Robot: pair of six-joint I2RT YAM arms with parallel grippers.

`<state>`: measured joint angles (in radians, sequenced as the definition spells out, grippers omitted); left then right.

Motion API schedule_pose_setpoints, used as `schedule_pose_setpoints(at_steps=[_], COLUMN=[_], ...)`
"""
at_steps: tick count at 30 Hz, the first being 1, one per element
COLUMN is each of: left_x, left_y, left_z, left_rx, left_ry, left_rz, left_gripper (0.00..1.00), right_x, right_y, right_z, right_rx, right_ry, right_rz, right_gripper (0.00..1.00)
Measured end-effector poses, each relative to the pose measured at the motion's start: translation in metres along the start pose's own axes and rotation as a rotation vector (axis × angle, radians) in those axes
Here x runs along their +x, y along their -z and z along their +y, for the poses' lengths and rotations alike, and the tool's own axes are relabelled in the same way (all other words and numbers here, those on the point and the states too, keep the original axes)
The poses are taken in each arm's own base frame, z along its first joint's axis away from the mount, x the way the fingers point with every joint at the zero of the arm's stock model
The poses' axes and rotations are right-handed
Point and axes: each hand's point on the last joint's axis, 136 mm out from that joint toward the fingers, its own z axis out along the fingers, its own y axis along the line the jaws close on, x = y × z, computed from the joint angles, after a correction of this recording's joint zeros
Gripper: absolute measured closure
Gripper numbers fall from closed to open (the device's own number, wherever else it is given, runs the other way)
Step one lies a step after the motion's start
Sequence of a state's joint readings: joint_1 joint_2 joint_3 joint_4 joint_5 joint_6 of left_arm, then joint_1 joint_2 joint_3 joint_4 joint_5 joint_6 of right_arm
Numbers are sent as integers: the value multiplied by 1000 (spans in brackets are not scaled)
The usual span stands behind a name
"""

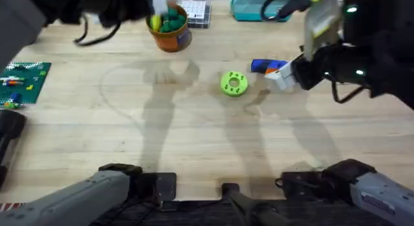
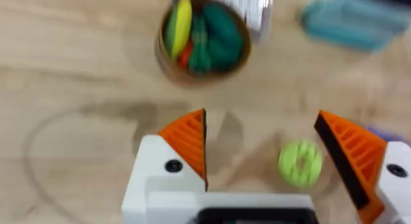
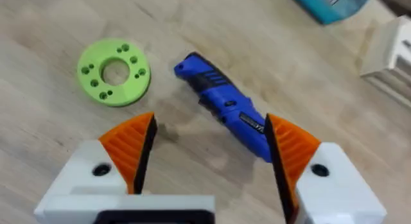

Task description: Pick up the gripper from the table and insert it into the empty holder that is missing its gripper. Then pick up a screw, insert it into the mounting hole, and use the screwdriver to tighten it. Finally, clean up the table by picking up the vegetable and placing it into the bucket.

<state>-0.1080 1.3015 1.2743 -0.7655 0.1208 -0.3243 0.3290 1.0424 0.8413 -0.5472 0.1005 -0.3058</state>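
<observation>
Left wrist: we see the bucket (image 2: 203, 38) holding what is probably the vegetable (image 2: 221, 34).
Right wrist: screwdriver (image 3: 226, 106) beside disc (image 3: 115, 71).
Left gripper (image 2: 266, 150): spread, raised.
Right gripper (image 3: 209, 150): spread, empty.

Even, fairly bright light falls from above onto the pale wooden worktop (image 1: 194, 135), with no harsh glare. Soft, doubled grey shadows stretch down its middle in the overhead view, and a faint one lies beside the lime-green round disc with holes (image 1: 234, 83). Both arms rise close under the camera there as large, dark, smeared shapes along the upper edge. The left wrist view is blurred throughout (motion, by the look of it): the orange-brown cylindrical cup (image 2: 203, 39) is smudged. The right wrist view is sharper, the blue plastic screwdriver (image 3: 225, 105) reasonably crisp, the far corners soft.
</observation>
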Motion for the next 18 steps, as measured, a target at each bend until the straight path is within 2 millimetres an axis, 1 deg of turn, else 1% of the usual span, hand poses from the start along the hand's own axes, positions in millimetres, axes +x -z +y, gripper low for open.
schedule_pose_setpoints(at_steps=[1, 4, 11, 14, 16, 18], left_x=[13, 45, 95, 102, 100, 97], left_y=[4, 13, 30, 33, 33, 31], left_z=[0, -1, 4, 4, 4, 3], left_rx=[6, 39, 85, 104, 112, 118], left_ry=[-38, -139, -308, -371, -402, -426], left_rz=[51, 174, 380, 406, 400, 385], left_gripper=[8, 8, 8, 8, 8, 8], right_x=[-4, -13, -28, -30, -30, -29], right_y=[6, 27, 73, 88, 94, 96], right_z=[-2, -6, -14, -16, -16, -16], right_rx=[8, 31, 62, 62, 59, 53], right_ry=[-2, -27, -170, -245, -290, -327], right_rz=[-25, -101, -267, -317, -340, -344], right_gripper=[34, 34, 34, 34, 34, 34])
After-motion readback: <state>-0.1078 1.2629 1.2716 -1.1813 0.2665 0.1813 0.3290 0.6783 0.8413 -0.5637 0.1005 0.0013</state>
